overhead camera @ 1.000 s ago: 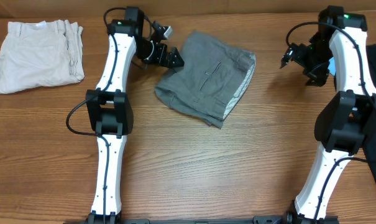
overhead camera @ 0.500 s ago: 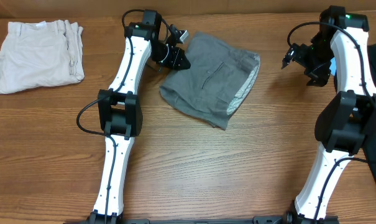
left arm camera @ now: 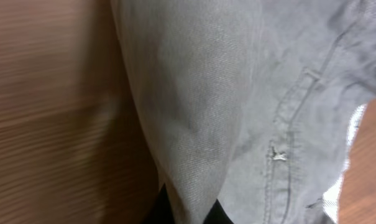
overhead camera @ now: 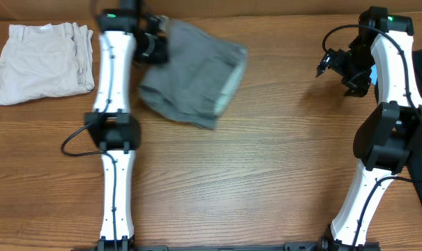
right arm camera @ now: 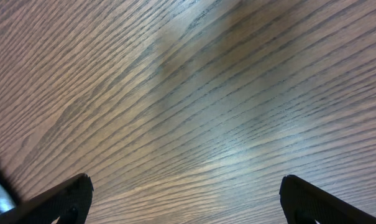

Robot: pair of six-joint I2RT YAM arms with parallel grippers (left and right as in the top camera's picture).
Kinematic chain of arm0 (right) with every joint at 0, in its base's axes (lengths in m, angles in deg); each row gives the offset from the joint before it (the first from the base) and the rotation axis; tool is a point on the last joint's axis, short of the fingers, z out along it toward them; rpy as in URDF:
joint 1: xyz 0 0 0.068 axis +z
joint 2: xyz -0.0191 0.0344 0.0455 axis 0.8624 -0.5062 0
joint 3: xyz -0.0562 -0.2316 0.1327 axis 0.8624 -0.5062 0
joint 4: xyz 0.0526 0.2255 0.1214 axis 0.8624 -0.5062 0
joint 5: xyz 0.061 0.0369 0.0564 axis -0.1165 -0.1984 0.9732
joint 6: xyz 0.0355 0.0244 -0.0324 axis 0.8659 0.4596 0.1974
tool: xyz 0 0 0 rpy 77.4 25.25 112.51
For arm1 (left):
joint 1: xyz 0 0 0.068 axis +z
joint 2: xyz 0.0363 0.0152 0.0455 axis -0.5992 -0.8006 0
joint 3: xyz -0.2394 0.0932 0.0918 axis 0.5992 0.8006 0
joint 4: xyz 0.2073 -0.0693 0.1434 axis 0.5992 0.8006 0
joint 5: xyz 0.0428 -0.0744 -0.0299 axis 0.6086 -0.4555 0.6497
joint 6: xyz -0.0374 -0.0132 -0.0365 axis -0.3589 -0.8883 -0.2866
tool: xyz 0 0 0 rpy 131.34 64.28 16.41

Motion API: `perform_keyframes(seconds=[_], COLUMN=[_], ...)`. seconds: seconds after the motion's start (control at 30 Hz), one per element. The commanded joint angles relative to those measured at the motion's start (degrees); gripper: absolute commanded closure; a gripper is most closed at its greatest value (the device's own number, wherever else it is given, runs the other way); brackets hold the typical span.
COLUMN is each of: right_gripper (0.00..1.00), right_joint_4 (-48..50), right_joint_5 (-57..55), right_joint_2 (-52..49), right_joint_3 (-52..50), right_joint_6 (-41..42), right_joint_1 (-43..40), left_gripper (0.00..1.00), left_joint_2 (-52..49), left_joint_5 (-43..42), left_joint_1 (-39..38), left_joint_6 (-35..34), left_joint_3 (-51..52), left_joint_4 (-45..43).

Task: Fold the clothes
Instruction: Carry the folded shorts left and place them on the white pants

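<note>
as left fingers (left arm camera: 156, 214) pinch grey shorts (overhead camera: 193, 80), cream shorts (overhead camera: 40, 61) beside, arm (overhead camera: 113, 70) between

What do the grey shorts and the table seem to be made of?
Grey shorts: probably woven cotton twill, matte; fine weave and stitched seams show. Table: wood or wood-look laminate, smooth, slightly glossy; grain lines and soft reflections show.

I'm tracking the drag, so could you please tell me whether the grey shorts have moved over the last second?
Yes. The grey shorts have slid left across the table, closer to the cream shorts, which stayed put.
</note>
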Motion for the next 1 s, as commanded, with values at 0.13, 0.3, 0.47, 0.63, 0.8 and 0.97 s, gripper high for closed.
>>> perform_keyframes(seconds=[0.13,0.3,0.47,0.63,0.8,0.97], right_gripper=[0.00,0.00,0.00,0.00,0.00,0.00], right_joint_4=[0.15,0.15,0.15,0.15,0.15,0.15], right_joint_5=[-0.42,-0.42,-0.39,-0.42,-0.42,-0.42], right_joint_2=[0.92,0.92,0.92,0.92,0.92,0.92], right_joint_3=[1.07,1.07,1.07,1.07,1.07,1.07], right_joint_6=[-0.15,-0.15,-0.15,-0.15,-0.15,-0.15], right_joint_1=[0.11,0.11,0.11,0.11,0.11,0.11], left_gripper=[0.96,0.96,0.96,0.96,0.96,0.96], left_joint_2=[4.83,8.66,10.71,11.34,11.28,11.28], left_joint_5=[8.83,17.70,19.52,23.80,23.69,23.87], left_joint_1=[9.62,12.96,14.88,16.65,18.47,20.65], left_joint_6=[0.70,2.45,3.69,4.22,5.05,6.99], left_joint_3=[-3.65,-3.65,-3.65,-3.65,-3.56,-3.34], left_joint_4=[0.09,-0.85,-1.31,-3.48,-7.02,-10.60])
